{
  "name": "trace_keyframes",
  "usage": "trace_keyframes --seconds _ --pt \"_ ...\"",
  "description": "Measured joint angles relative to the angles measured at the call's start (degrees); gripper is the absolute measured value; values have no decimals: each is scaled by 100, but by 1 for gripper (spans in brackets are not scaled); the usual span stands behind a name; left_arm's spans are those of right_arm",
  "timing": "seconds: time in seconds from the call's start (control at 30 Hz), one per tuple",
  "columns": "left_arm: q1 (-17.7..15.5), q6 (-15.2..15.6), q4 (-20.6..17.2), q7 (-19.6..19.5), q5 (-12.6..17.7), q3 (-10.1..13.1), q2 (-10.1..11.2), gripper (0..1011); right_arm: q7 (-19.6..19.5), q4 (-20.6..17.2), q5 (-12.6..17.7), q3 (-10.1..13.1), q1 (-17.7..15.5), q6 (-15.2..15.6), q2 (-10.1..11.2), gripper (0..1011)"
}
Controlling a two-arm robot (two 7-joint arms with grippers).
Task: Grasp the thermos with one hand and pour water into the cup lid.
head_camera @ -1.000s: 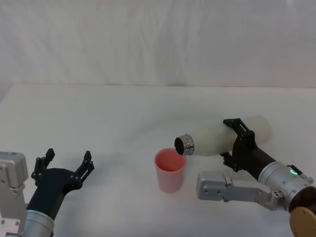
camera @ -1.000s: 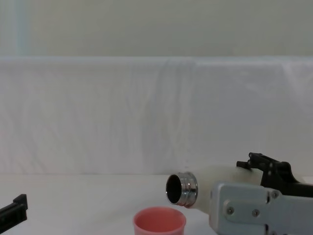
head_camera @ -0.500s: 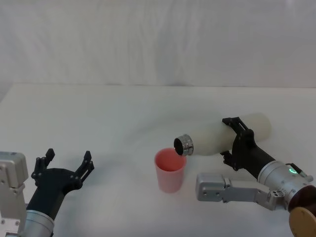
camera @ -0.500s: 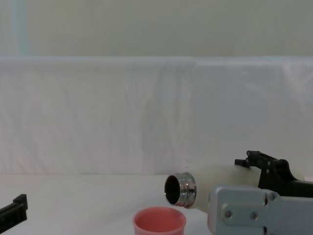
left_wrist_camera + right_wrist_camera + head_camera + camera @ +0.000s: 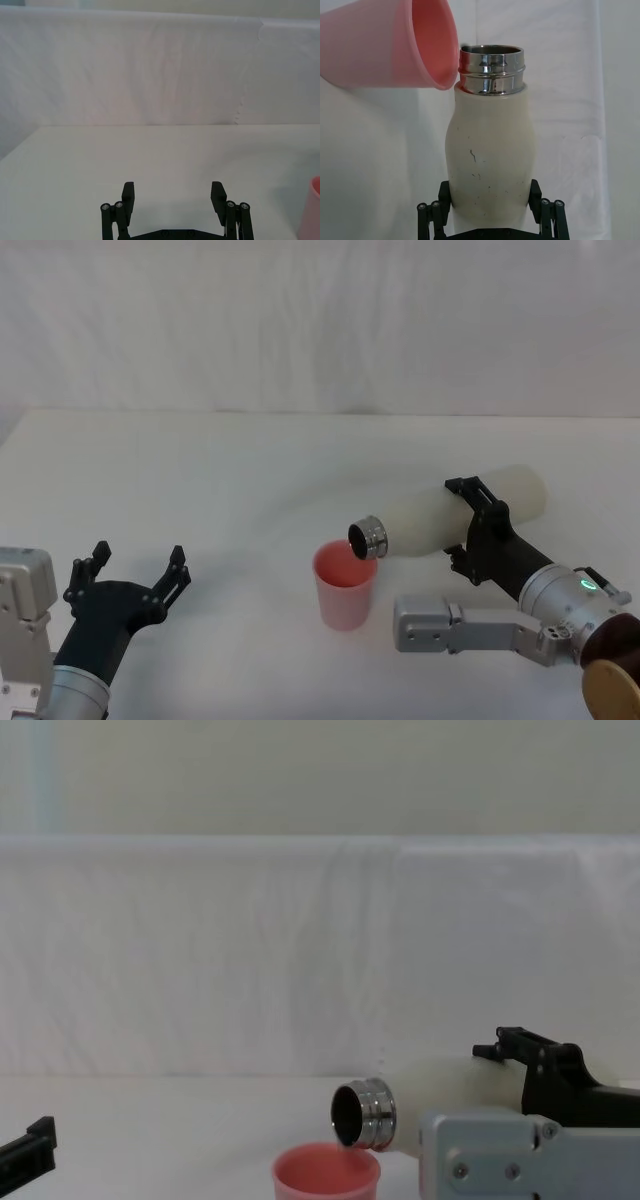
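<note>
1. My right pincer [image 5: 468, 523] is clamped around the body of the thermos [image 5: 440, 519], one black finger on each side of the cream-white bottle, toward its lower half.
2. I hold the thermos off the table [image 5: 200, 480], tipped nearly level, with its base to my right and its steel threaded neck [image 5: 367, 537] pointing left and slightly down.
3. The cup lid [image 5: 345, 585] stands upright on the table, in front of me and a little right of centre. The open neck of the thermos hangs just above the cup lid's right rim.
4. From my right wrist camera the neck [image 5: 491, 70] sits just beside the pink rim [image 5: 442, 50]; they look close to touching, though I cannot tell whether they actually meet.
5. I cannot make out any water leaving the neck from the chest camera, where the dark mouth [image 5: 348, 1110] faces over the cup lid [image 5: 326, 1172].
6. My left pincer [image 5: 132, 575] rests low at my left, well apart from the cup lid, its fingers [image 5: 128, 196] spread wide with nothing between them.
</note>
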Motion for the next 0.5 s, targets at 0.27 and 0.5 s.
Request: trace_keyframes --seconds 0.27,0.5 --pt "0 0 0 0 0 0 0 1001 25 -43 -45 -15 11 22 28 949" --pt "0 0 0 0 0 0 0 1001 52 -78 -67 -19 23 36 44 949"
